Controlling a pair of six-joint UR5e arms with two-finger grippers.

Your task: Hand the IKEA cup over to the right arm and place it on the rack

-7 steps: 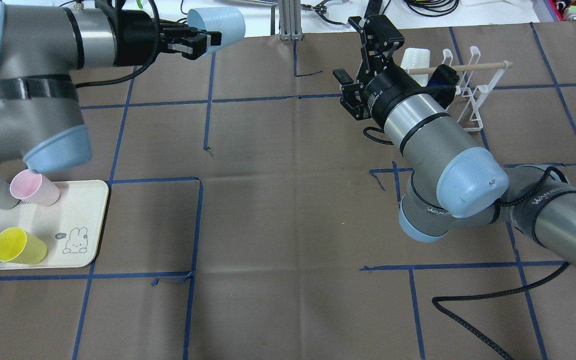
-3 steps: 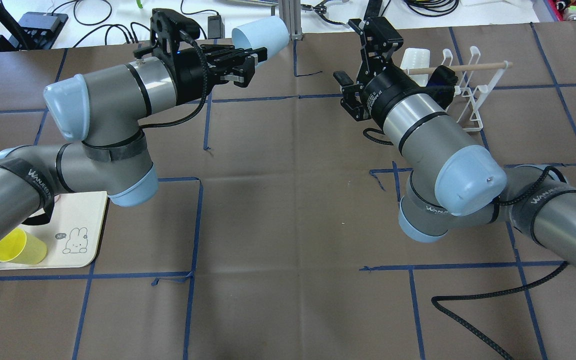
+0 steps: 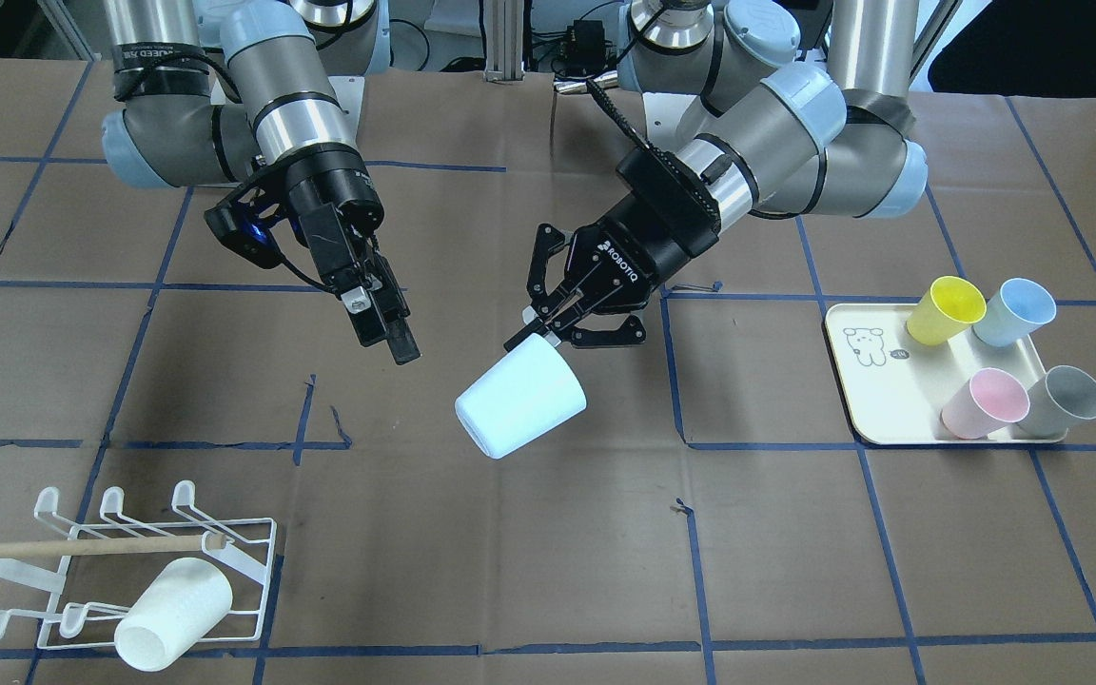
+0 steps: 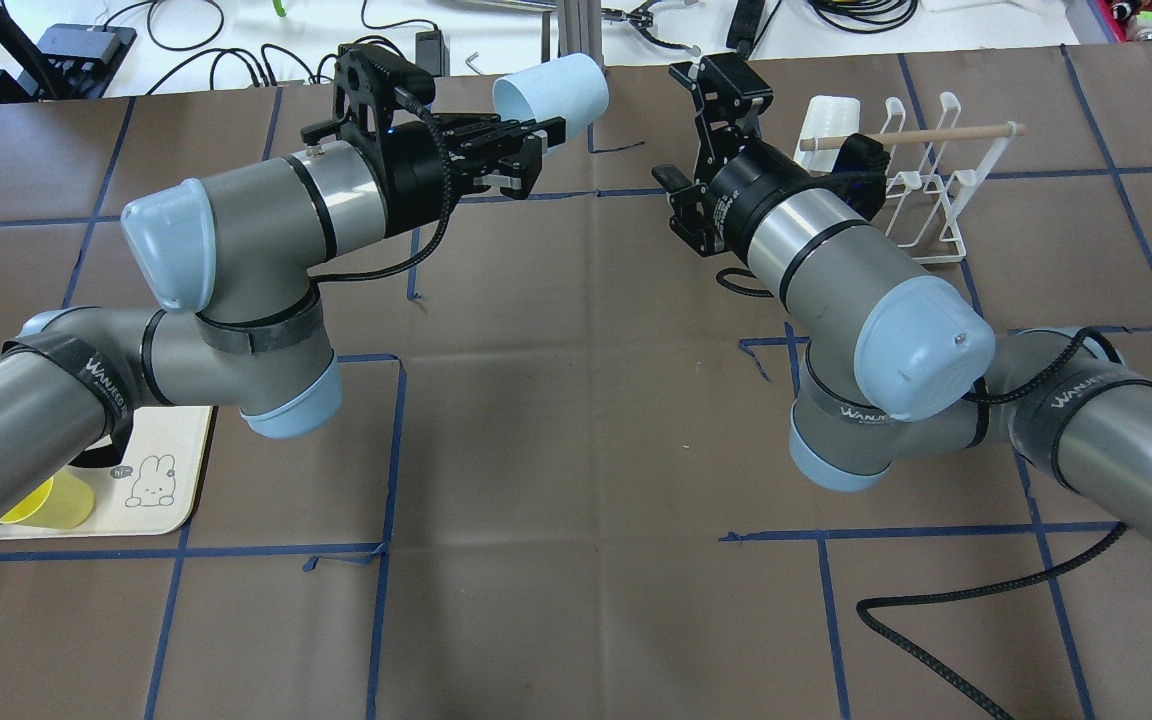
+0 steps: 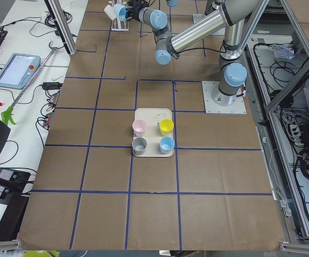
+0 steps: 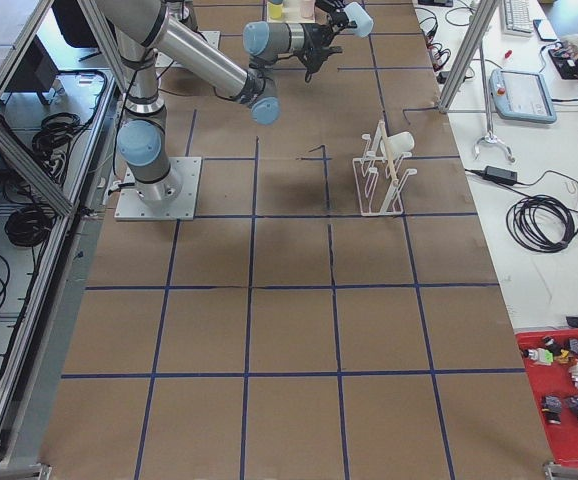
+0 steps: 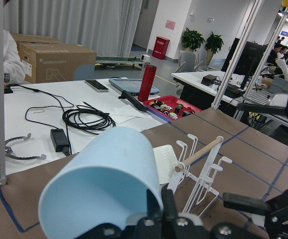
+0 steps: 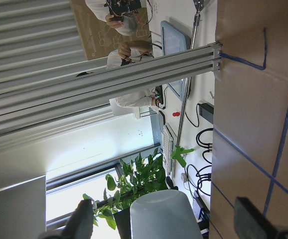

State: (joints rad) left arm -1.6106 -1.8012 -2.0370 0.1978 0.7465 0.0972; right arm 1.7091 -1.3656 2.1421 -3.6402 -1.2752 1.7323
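My left gripper (image 4: 536,135) is shut on the rim of a pale blue cup (image 4: 551,90) and holds it on its side above the table's far middle; both show in the front view, gripper (image 3: 537,333) and cup (image 3: 519,395). My right gripper (image 4: 716,75) is open and empty, a short way to the cup's right and apart from it (image 3: 396,338). Its wrist view shows the cup (image 8: 159,214) between two wide-apart fingers (image 8: 81,221). The white wire rack (image 4: 926,190) with a wooden dowel stands at the far right (image 3: 110,571).
A white cup (image 3: 172,614) sits on the rack. A cream tray (image 3: 876,400) with a rabbit drawing holds several coloured cups on my left side. A black cable (image 4: 936,620) lies on the table near the right arm. An aluminium post (image 4: 576,40) stands at the far edge.
My left arm has swung right and carried the blue cup toward the right gripper. The right gripper has shifted a little left toward the cup and stays open.
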